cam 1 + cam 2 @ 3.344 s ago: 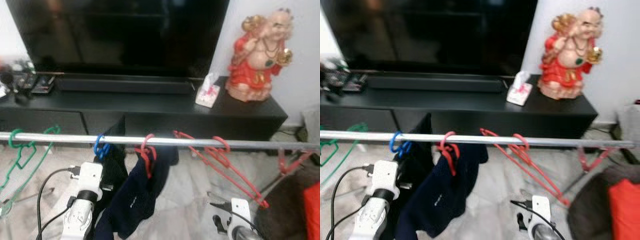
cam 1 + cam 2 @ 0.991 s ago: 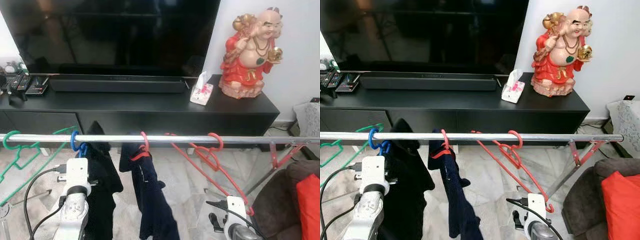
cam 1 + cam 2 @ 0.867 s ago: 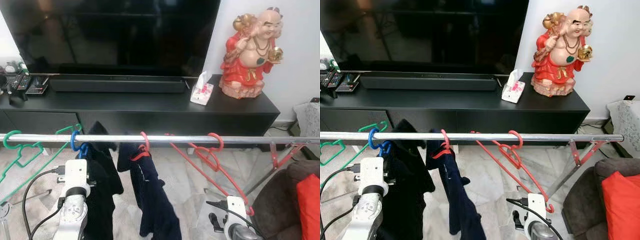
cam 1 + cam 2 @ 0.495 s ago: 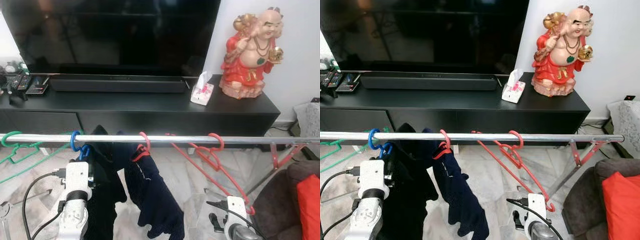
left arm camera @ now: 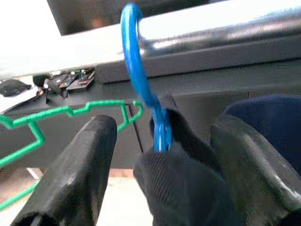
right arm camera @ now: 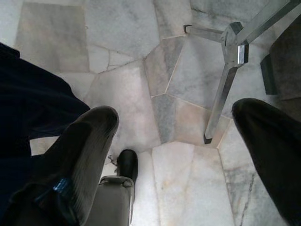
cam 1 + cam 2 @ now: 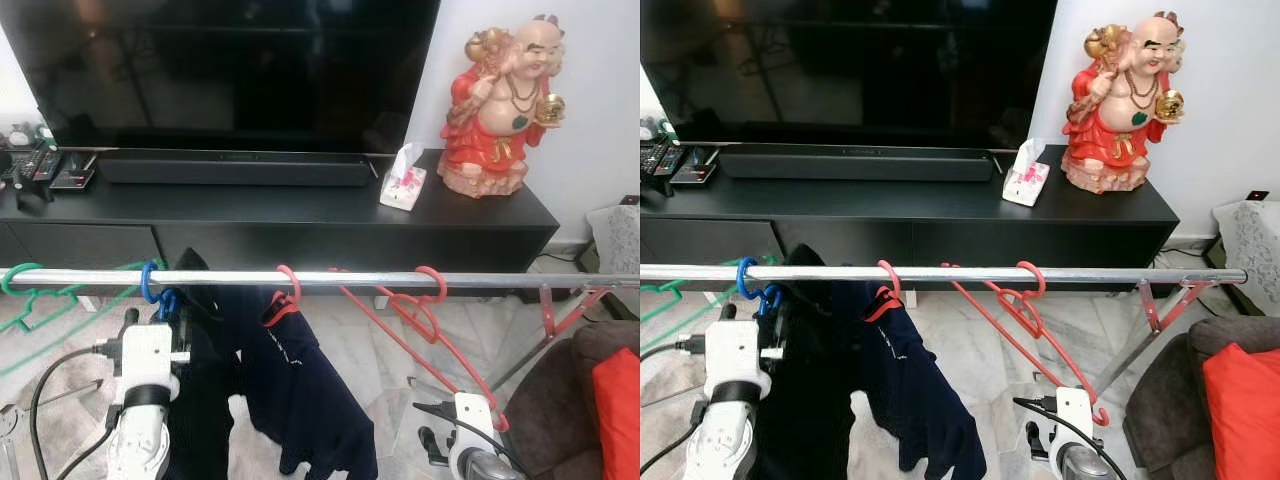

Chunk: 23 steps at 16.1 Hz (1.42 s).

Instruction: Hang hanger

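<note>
— Marble floor [image 6: 188, 70] underfoot, black TV cabinet [image 7: 300, 215] at the back with a red statue [image 7: 500, 100] and tissue box [image 7: 403, 180] on it. What hangs on the rail [image 7: 330, 279]?

— From the robot's left: a green hanger [image 7: 30, 300], a blue hanger [image 7: 152, 290] carrying a black garment [image 7: 205, 370], a red hanger [image 7: 285, 295] with a navy garment [image 7: 310, 390], then one bare red hanger [image 7: 425, 315].

— Where is the left gripper [image 5: 160, 155]?

— Raised just under the rail at the blue hanger. The head views give only the back of its white wrist and one black finger to the left of it. The left wrist view settles it: the jaws are spread, one finger [image 5: 75, 174] either side of the blue hook, gripping nothing. The hook sits over the rail, and the black cloth bunches between the fingers below it; whether it touches them I cannot tell.

— And the right gripper [image 6: 174, 141]?

— Low, beside the bare red hanger. Its wrist view looks straight down at the floor, and a leg of the rack [image 6: 230, 80] lies between its fingers. Jaws wide apart, empty. That view also catches the navy cloth at one edge.
</note>
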Tool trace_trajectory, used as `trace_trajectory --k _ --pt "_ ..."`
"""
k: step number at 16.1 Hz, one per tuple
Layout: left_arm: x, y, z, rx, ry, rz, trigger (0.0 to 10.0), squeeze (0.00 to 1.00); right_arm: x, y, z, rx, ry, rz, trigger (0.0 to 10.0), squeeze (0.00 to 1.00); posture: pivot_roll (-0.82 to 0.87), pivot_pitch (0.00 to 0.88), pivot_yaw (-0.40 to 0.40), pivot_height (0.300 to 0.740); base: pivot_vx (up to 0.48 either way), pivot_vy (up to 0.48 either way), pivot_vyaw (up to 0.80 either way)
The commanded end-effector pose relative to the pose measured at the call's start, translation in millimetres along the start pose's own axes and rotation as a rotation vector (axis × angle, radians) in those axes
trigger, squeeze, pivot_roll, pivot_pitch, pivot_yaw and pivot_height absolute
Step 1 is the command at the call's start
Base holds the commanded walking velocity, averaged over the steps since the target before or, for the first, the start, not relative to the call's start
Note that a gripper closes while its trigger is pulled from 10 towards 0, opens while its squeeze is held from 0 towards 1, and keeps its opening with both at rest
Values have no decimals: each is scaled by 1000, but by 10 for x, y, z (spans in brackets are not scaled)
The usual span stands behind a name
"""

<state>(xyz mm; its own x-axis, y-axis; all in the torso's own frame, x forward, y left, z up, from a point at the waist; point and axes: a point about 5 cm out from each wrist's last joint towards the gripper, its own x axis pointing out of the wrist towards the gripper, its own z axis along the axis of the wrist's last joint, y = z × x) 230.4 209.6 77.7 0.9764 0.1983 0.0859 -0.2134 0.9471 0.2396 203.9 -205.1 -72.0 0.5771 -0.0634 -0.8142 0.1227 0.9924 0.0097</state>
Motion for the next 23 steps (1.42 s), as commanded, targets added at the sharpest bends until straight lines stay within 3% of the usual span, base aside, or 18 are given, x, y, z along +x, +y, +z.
trace_trajectory --k 1,10,23 --pt "-45 -32 -10 41 2 -43 10000 0 -5 -42 -3 -5 0 -11 10000 0 -2 0 -80 740 0 0 0" --pt "-110 -64 -48 67 -1 -102 10000 0 -9 -47 -34 4 3 -28 10000 0 -4 0 -68 740 0 0 0" --pt "-47 -125 5 43 -28 -100 10000 0 -6 -44 -12 8 -1 -25 10000 0 -5 0 -75 740 0 0 0"
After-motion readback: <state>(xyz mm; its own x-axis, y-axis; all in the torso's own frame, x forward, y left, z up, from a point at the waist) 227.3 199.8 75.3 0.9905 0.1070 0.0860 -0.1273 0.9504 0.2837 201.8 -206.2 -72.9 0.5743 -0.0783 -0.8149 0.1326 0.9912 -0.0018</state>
